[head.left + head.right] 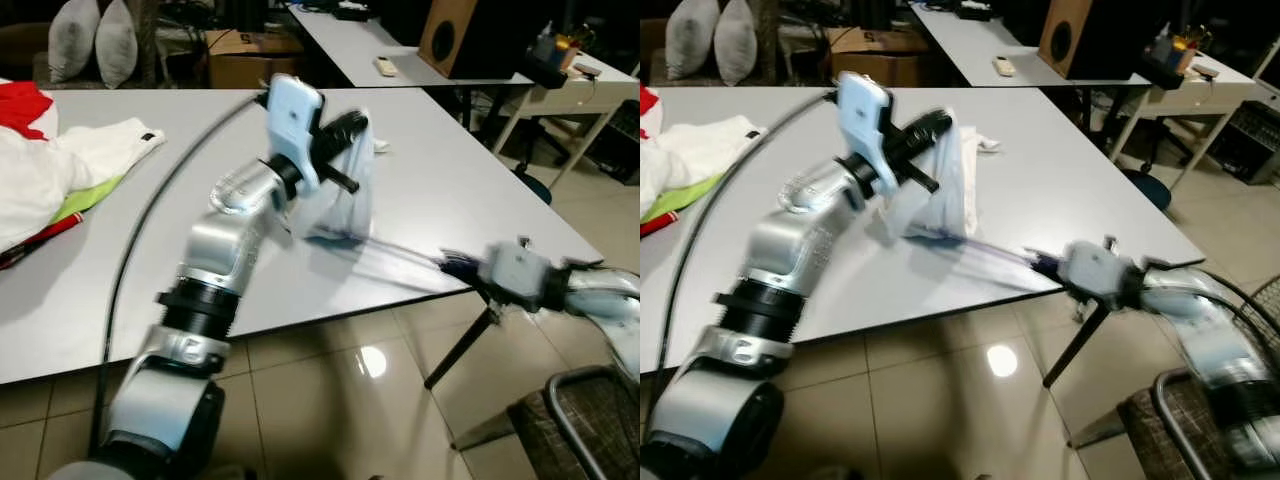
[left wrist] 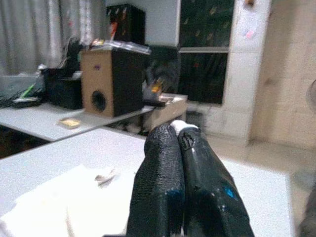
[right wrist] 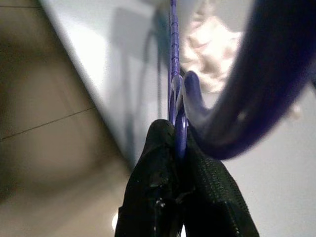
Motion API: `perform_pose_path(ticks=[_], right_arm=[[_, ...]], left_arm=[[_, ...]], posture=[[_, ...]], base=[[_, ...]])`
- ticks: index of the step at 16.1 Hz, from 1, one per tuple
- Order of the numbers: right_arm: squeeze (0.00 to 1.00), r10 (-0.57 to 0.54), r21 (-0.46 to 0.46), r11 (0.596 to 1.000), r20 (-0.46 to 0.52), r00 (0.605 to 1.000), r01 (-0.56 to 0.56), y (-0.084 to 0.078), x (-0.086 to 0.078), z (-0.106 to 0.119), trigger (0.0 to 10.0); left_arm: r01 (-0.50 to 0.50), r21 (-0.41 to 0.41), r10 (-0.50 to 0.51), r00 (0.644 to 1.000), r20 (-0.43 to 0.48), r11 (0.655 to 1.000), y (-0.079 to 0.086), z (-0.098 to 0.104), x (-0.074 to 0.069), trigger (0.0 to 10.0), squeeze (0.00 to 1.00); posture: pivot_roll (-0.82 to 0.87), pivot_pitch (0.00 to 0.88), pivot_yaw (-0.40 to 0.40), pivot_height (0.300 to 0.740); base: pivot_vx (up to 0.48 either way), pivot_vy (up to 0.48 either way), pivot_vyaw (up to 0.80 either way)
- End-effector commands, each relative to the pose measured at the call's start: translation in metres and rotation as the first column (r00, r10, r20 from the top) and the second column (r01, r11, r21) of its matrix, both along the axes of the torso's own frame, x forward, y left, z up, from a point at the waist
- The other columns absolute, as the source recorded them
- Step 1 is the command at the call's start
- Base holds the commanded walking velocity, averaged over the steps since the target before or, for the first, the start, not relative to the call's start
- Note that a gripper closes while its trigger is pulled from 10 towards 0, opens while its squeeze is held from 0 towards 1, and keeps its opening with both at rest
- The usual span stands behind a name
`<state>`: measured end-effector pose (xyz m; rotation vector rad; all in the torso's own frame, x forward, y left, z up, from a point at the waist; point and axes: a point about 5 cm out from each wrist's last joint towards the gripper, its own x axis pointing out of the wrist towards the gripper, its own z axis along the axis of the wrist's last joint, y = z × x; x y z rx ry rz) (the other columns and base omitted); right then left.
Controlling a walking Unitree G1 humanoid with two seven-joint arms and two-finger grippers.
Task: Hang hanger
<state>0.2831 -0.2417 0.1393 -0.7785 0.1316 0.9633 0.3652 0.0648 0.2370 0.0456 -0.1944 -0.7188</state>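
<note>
The thin, stiff, light purple plastic hanger (image 3: 174, 89) sits clamped near its hook in the right gripper (image 3: 178, 148), a sound hold, while the left gripper (image 2: 183, 143), fingers pressed together, lifts soft white cloth (image 1: 340, 195).

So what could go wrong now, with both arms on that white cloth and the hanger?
The right end effector pinches only the thin blue hanger near its hook, so it might twist or slip. The left end effector lifts the white cloth off the table; a pull from either arm could drag it off the hanger.
</note>
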Motion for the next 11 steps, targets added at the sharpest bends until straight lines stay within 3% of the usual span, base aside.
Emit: perform_pose_path(ticks=[1,2,3,5,6,7,9,11], right_arm=[[0.0,-0.014,0.014,1.0,0.003,1.0,0.014,-0.009,-0.01,0.013,10.0],[0.0,-0.02,0.011,1.0,-0.005,1.0,0.02,-0.011,-0.016,0.015,10.0],[0.0,-0.06,-0.013,0.998,-0.038,0.998,0.059,-0.026,-0.038,0.025,10.0],[0.0,-0.089,0.008,0.996,-0.067,0.994,0.09,-0.036,-0.056,0.039,10.0],[0.0,-0.116,-0.004,0.993,-0.078,0.99,0.116,-0.041,-0.064,0.048,10.0],[0.0,-0.176,-0.058,0.983,-0.065,0.982,0.172,-0.049,-0.068,0.053,10.0],[0.0,-0.228,-0.045,0.973,-0.063,0.972,0.226,-0.055,-0.075,0.059,10.0],[0.0,-0.249,0.038,0.967,-0.042,0.968,0.251,-0.051,-0.076,0.069,10.0]], left_arm=[[-0.036,0.064,0.033,0.999,0.034,0.997,-0.004,-0.001,0.003,10.0,0.0],[-0.051,0.079,0.048,0.998,0.033,0.996,-0.004,-0.004,0.004,10.0,0.0],[-0.108,0.131,0.108,0.994,0.01,0.985,-0.002,-0.019,0.009,10.0,0.0],[-0.136,0.16,0.146,0.988,-0.054,0.978,-0.001,-0.039,0.012,10.0,0.0],[-0.164,0.189,0.179,0.982,-0.067,0.968,-0.001,-0.048,0.015,10.0,0.0],[-0.188,0.167,0.201,0.978,-0.06,0.968,-0.002,-0.047,0.017,10.0,0.0],[-0.157,0.082,0.162,0.985,-0.059,0.984,-0.006,-0.034,0.017,10.0,0.0],[0.0,0.129,0.02,0.988,-0.155,0.992,-0.013,-0.054,0.012,10.0,0.0]], posture=[[-0.16,0.0,-0.048,0.74],[-0.17,0.0,-0.045,0.74],[-0.17,0.0,-0.037,0.74],[-0.18,0.002,-0.037,0.74],[-0.18,0.003,-0.037,0.74],[-0.2,0.003,-0.027,0.74],[-0.19,0.003,-0.03,0.74],[-0.19,0.0,-0.032,0.74]], base=[[0.0,0.0,0.0],[0.0,0.0,0.0],[0.0,0.0,0.0],[0.0,0.0,0.0],[0.0,0.0,0.0],[0.0,0.0,0.0],[0.0,0.0,0.0],[0.0,0.0,0.0]])
